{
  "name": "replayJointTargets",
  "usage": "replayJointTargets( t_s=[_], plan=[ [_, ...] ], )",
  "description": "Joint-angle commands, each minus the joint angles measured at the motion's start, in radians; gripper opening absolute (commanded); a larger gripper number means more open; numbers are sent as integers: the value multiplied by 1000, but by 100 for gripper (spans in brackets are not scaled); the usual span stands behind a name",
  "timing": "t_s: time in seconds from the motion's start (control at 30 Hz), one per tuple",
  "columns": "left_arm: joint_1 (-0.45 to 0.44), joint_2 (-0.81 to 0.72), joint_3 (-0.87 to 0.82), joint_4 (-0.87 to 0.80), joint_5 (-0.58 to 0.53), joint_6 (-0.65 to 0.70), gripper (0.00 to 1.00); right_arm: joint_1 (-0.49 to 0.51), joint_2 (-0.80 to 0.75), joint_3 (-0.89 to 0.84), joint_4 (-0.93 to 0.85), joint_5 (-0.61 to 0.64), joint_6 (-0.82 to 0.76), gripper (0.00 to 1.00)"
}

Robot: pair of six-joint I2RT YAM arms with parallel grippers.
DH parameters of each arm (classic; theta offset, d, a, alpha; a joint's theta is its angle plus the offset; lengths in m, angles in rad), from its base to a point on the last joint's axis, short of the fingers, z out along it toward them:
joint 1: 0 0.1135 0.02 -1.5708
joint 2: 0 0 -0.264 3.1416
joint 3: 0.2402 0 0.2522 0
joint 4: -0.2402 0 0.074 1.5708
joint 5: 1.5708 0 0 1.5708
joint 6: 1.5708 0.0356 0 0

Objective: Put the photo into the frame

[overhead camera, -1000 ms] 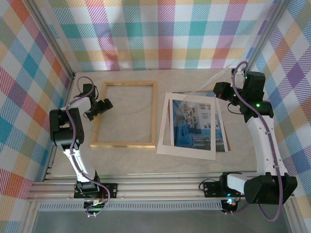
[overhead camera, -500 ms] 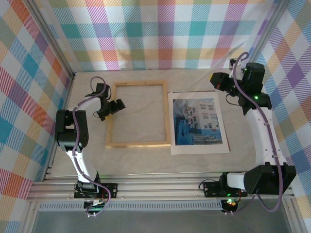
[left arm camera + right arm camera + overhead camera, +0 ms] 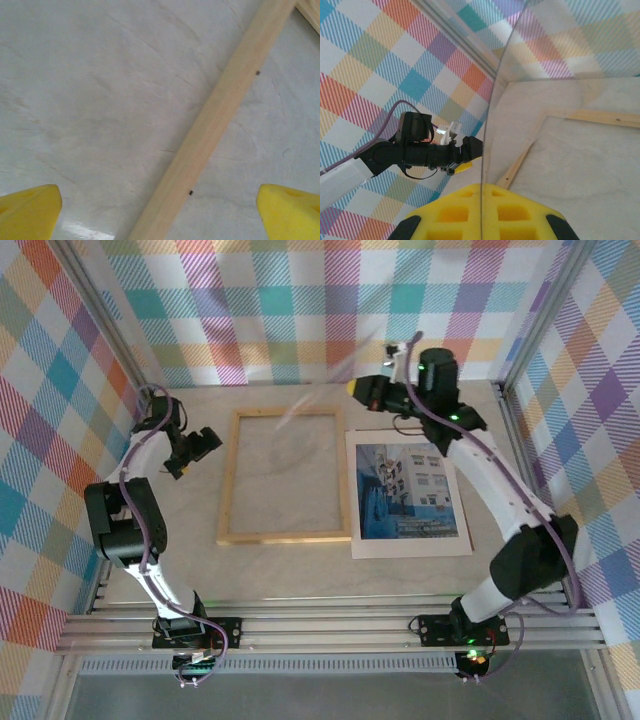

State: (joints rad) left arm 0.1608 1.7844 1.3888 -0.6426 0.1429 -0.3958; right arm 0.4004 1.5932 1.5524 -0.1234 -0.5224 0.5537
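The right pincer (image 3: 358,388) is clenched on the edge of a clear pane (image 3: 560,100), holding it raised above the far rail of the frame (image 3: 285,478), which lies flat on the bench (image 3: 300,565) below. The left pincer (image 3: 198,448) hangs released just outside the frame's left rail. The photo (image 3: 410,490) lies on a white mat (image 3: 410,545) nearward of the right pincer, beside the frame and not in it, so insertion appears wholly ahead.
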Motion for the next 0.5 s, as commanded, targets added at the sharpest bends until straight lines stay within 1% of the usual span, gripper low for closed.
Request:
replayJointTargets(
  t_s=[0.0, 0.07, 0.17, 0.27, 0.37, 0.47],
  plan=[
    [37, -24, 36, -64, 23, 15, 100, 70, 80, 67, 136, 70, 48, 0],
    [64, -33, 7, -28, 41, -12, 100, 114, 143, 109, 183, 80, 78, 0],
    [106, -44, -51, 39, 62, -48, 100, 174, 268, 242, 211, 38, 104, 0],
    [124, -30, -56, 25, 43, -24, 100, 221, 385, 383, 169, 30, 104, 0],
    [162, -32, -55, 22, 37, -21, 100, 244, 444, 395, 154, 48, 140, 0],
    [163, -53, -64, 35, 34, -27, 100, 253, 459, 331, 185, 83, 183, 0]
  ],
)
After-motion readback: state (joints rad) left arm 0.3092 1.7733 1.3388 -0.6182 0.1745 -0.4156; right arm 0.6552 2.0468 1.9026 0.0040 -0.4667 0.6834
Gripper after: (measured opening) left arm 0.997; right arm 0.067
